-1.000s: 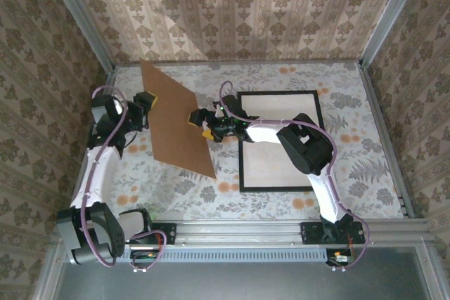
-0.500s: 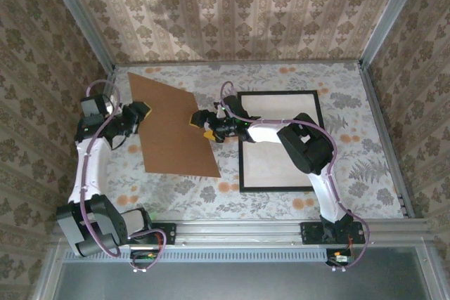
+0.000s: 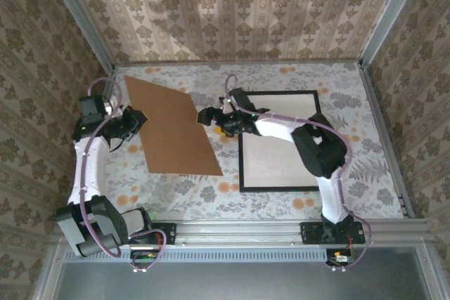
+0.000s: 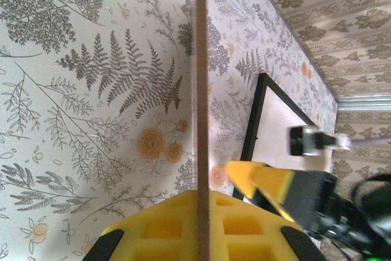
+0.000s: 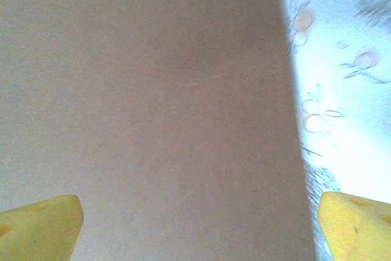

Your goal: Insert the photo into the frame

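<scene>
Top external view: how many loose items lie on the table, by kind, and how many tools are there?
Brown backing board: 1
Black picture frame: 1
Cream sheet inside the frame, probably the photo face down: 1
Tools: 2, left tool and right tool
Total: 5

place: robot test cell | cues: wallpapered walls (image 3: 239,5), aluminium rail (image 3: 239,231) (mock home)

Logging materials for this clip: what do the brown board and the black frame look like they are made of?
The brown board is probably thin hardboard or stiff card. It is a uniform matte brown with no print, and it looks very thin edge-on in the left wrist view. The frame is a narrow black moulding without obvious shine. It could be wood or plastic; the pictures cannot tell which.
</scene>
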